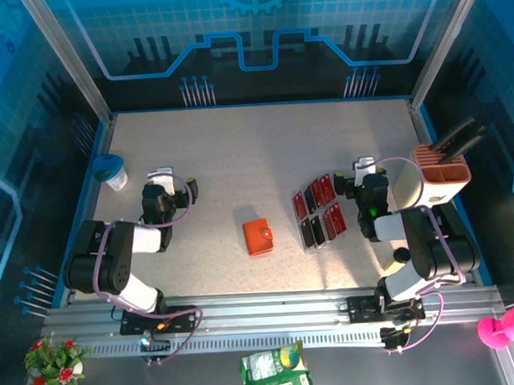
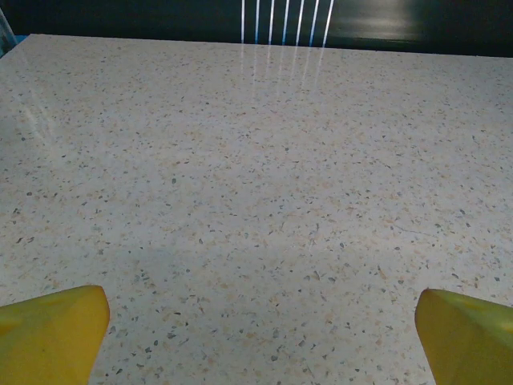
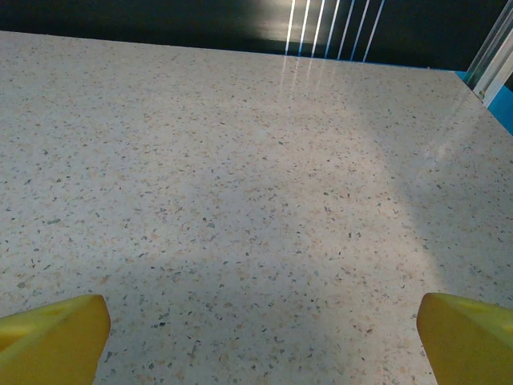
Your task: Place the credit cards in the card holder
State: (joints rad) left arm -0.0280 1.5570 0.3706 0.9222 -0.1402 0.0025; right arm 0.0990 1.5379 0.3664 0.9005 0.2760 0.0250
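Nearest me ran the metal rail [image 1: 272, 312] with both arms bolted to it. In front of it a green packet [image 1: 276, 374] ran off the bottom edge, a little pot of red flowers [image 1: 52, 358] sat at the left, and something pink [image 1: 512, 325] was cut by the right edge, too little of it showing to name. Further in, the orange card holder [image 1: 259, 236] lay shut near the middle of the speckled table [image 1: 255, 149], its round snap facing up and nothing touching it. Just to its right the credit cards [image 1: 319, 211] lay in two slanting rows, red and black, packed so close that I could not count them or read their markings. Beyond, the left gripper [image 1: 159, 174] pointed away from me over bare table, well apart from the holder. From above its fingers were hard to pick out, but its wrist camera showed the yellow fingertips [image 2: 48, 333] spread wide, clipped by the lower corners, nothing between them. The right gripper [image 1: 365, 166] sat just beside the cards' far end; its fingertips [image 3: 48, 337] were likewise wide apart, cut off, and empty. Farther left stood a blue-lidded cup [image 1: 110, 170]; at the right a salmon-and-white box [image 1: 441, 172] held black tools, their ends indistinct.
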